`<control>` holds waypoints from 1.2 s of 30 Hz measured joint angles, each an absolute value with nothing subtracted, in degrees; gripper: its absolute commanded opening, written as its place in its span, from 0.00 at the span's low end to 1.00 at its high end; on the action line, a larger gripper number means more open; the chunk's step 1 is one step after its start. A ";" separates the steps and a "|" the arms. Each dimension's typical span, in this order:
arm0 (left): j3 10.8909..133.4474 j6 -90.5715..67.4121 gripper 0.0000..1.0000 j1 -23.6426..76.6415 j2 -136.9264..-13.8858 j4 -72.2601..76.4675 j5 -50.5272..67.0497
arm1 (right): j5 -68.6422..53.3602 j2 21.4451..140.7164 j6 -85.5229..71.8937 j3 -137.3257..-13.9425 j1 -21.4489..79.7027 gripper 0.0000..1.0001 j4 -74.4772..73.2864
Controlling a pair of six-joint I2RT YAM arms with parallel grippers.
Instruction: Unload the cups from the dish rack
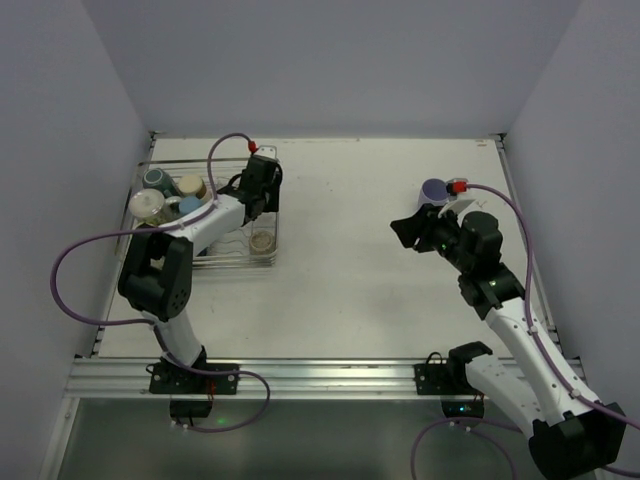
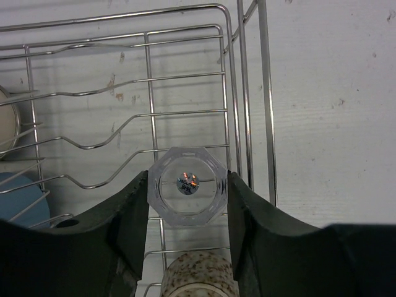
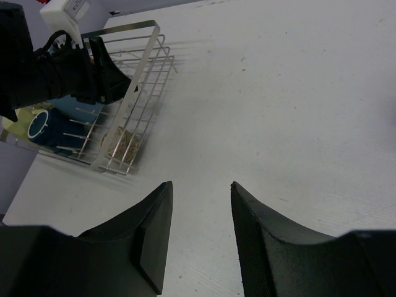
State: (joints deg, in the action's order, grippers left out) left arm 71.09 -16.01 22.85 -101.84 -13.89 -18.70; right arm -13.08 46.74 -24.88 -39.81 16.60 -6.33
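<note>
Left hand (image 2: pixel 187 193) grips a clear tumbler (image 2: pixel 187 184) inside the dish rack (image 2: pixel 262 93).

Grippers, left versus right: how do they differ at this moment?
Place: the left gripper hangs over the dish rack, while the right gripper is above the white table, well away from the rack.
Load: the left gripper's jaws are closed against the sides of a clear octagonal tumbler. The right gripper's jaws stand open with nothing between them.
Shared: both have the same dark two-finger jaws.
</note>
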 measured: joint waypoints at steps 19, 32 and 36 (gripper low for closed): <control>67.31 -18.04 0.02 22.57 -79.94 -15.40 -16.91 | -18.31 47.99 -34.30 -39.81 24.03 0.73 0.71; 41.93 -39.64 0.03 22.52 -52.45 4.91 15.42 | -16.05 57.74 -48.31 -33.93 39.33 0.67 28.99; 35.64 -46.87 0.04 22.55 -50.57 12.36 21.89 | -15.70 61.28 -50.87 -33.71 40.97 0.66 33.91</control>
State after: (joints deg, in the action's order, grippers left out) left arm 35.64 -46.87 22.55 -50.57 12.36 21.89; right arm -15.70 61.28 -50.87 -33.71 40.97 33.91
